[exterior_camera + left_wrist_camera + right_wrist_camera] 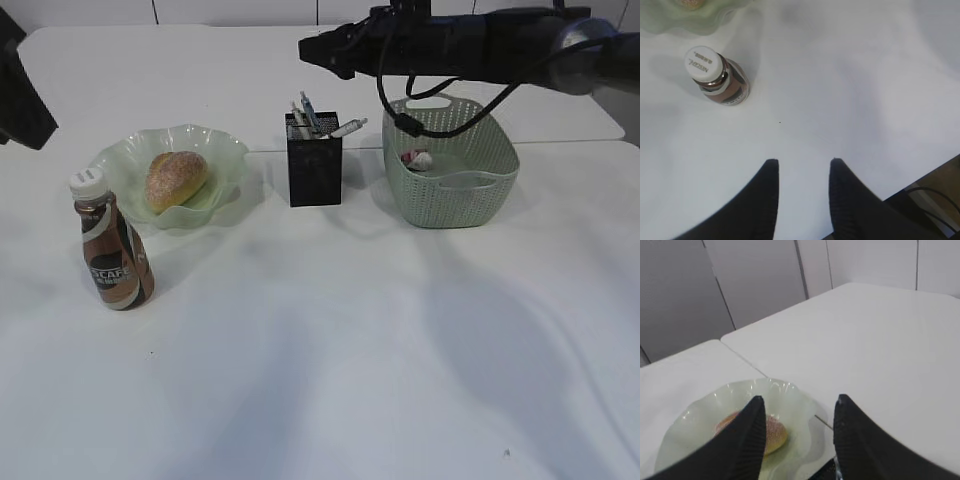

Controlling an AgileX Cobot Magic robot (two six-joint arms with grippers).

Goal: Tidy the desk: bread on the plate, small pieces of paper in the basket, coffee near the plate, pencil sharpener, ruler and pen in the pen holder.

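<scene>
The bread point(177, 180) lies in the wavy pale green plate point(225, 150). The coffee point(112, 248) stands upright just in front of the plate's left side. Pens point(345, 128) stick out of the black mesh pen holder point(314, 170). A crumpled piece of paper point(418, 160) lies inside the basket point(455, 195). The ruler and the pencil sharpener are hidden. My right gripper point(799, 401) hangs open and empty above the pen holder, facing the bread point(771, 432) and plate point(795, 395). My left gripper point(802, 162) is open and empty over bare desk, apart from the coffee point(717, 77).
The right arm point(470, 45) stretches across the back, over the basket, with a cable hanging towards it. The left arm point(20, 100) shows at the far left edge. A seam point(560, 142) divides the white desk behind the basket. The desk's edge point(940, 167) runs near my left gripper.
</scene>
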